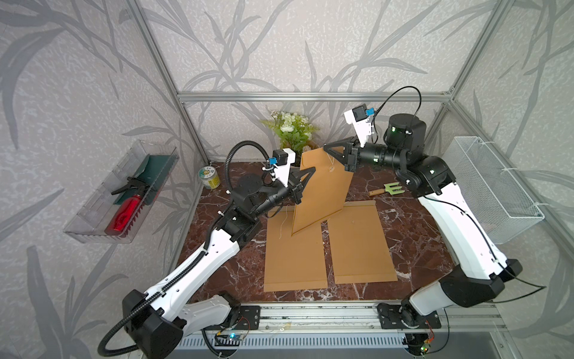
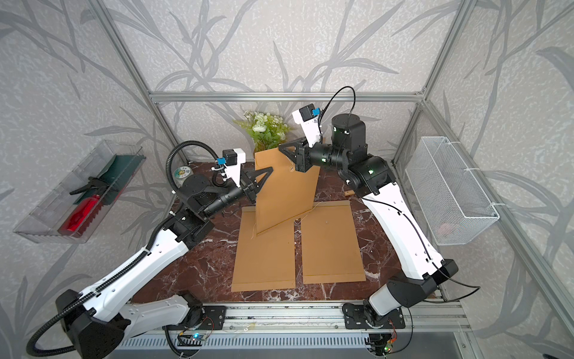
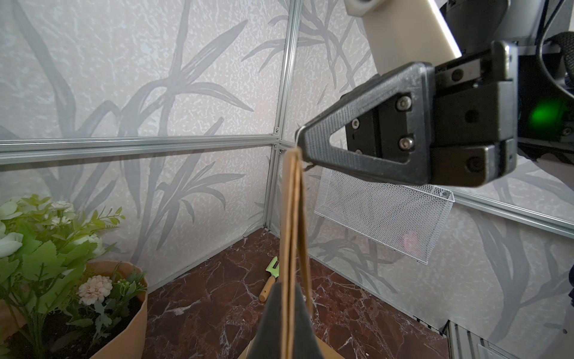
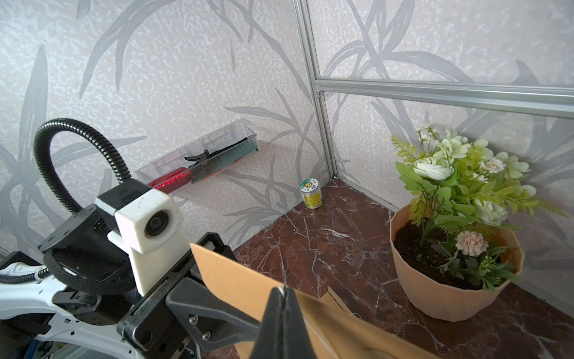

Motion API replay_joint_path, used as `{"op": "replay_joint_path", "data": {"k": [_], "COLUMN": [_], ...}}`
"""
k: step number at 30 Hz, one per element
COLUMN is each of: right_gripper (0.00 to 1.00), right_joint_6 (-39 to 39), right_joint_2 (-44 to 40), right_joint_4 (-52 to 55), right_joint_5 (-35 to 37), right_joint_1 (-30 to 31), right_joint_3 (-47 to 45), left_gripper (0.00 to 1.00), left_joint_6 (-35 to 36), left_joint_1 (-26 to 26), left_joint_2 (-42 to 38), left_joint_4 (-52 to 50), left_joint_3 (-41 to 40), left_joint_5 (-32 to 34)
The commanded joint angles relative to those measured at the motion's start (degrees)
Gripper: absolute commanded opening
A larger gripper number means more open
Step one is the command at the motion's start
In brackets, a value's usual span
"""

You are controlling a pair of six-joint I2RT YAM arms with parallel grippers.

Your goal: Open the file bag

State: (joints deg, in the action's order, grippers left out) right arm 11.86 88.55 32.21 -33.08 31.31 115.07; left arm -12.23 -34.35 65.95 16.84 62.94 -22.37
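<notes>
Left pincer (image 1: pixel 313 169) clamps upright file bag (image 1: pixel 323 192); right pincer (image 1: pixel 325 146) pinches string (image 1: pixel 333 162) at its top.

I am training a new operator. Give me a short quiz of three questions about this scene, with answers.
1. True or false: the left gripper clamps an edge of the raised file bag.
2. How many flat bags lie on the table?
3. The string from the raised bag's button leads to: A the right gripper, B the flower pot, C the wire basket.
Key: 1 true; 2 two; 3 A.
</notes>
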Motion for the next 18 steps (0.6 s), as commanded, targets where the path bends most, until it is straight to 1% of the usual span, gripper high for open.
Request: {"op": "replay_joint_path", "data": {"k": [1, 7, 18], "right_gripper": [0.00, 0.00, 0.00], "right_joint_6": [-1.1, -1.1, -0.3], "right_joint_2": [0.4, 0.1, -1.7], "right_joint_4": [0.7, 0.5, -0.8], "right_joint_5": [0.9, 1.5, 1.9], "right_joint_1": [1.0, 2.4, 3.4], "right_joint_3": [2.0, 2.0, 0.5], "left_gripper": [0.00, 0.00, 0.00], "left_joint_6": [-0.7, -1.9, -3.5], "left_joint_1": [0.2, 0.3, 0.3], "left_joint_2": [0.0, 0.1, 0.8], "left_joint_4": [3.3, 6.1, 8.8], "left_joint_3": [-0.4, -1.8, -2.3], "left_joint_5": [0.4, 3.3, 5.4]}}
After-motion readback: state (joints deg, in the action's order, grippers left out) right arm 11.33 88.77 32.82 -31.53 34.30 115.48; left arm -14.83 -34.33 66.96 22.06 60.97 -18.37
